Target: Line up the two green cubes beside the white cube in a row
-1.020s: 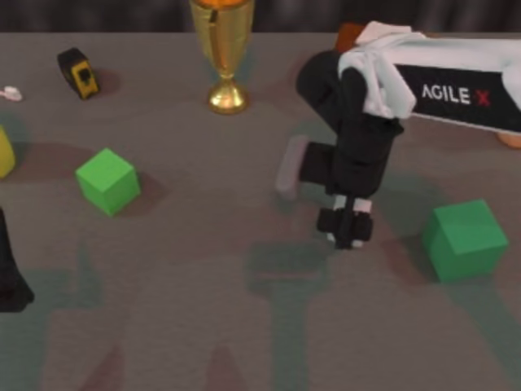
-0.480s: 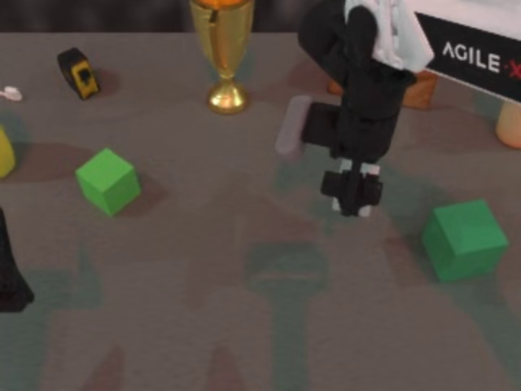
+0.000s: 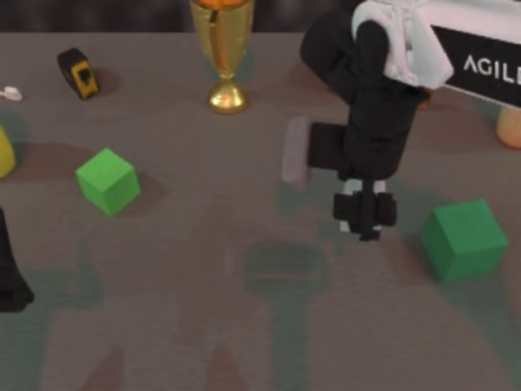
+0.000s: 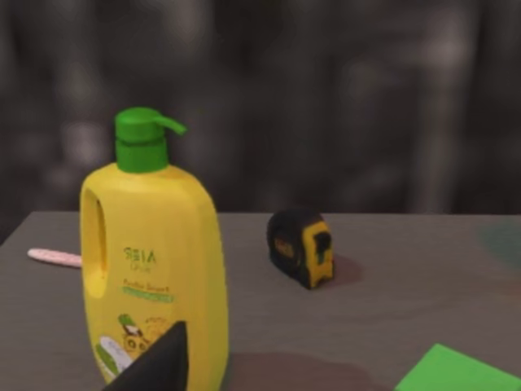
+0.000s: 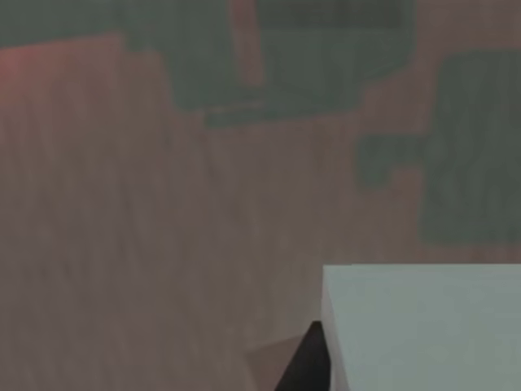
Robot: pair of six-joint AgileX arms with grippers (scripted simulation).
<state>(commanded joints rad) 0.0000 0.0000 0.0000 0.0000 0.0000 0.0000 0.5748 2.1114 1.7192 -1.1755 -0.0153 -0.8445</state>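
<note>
My right gripper (image 3: 365, 218) hangs over the middle-right of the table, shut on the white cube (image 5: 423, 326). In the top view the cube shows only as pale slivers around the black fingers. One dark finger (image 5: 305, 371) lies against the cube's side in the right wrist view. The larger emerald-green cube (image 3: 465, 239) rests on the table just right of that gripper, apart from it. The smaller lime-green cube (image 3: 107, 180) sits at the left; its corner (image 4: 460, 373) shows in the left wrist view. My left gripper (image 3: 8, 281) is parked at the left edge, open and holding nothing.
A gold trophy (image 3: 222, 49) stands at the back centre. A black-and-yellow tape measure (image 3: 78, 72) lies back left, a yellow pump bottle (image 4: 155, 252) at the far left edge. An orange object (image 3: 511, 126) sits back right behind my right arm.
My right gripper carried the white cube toward the back of the table, then came forward again, ending a little farther right. Both green cubes and the left arm stayed put.
</note>
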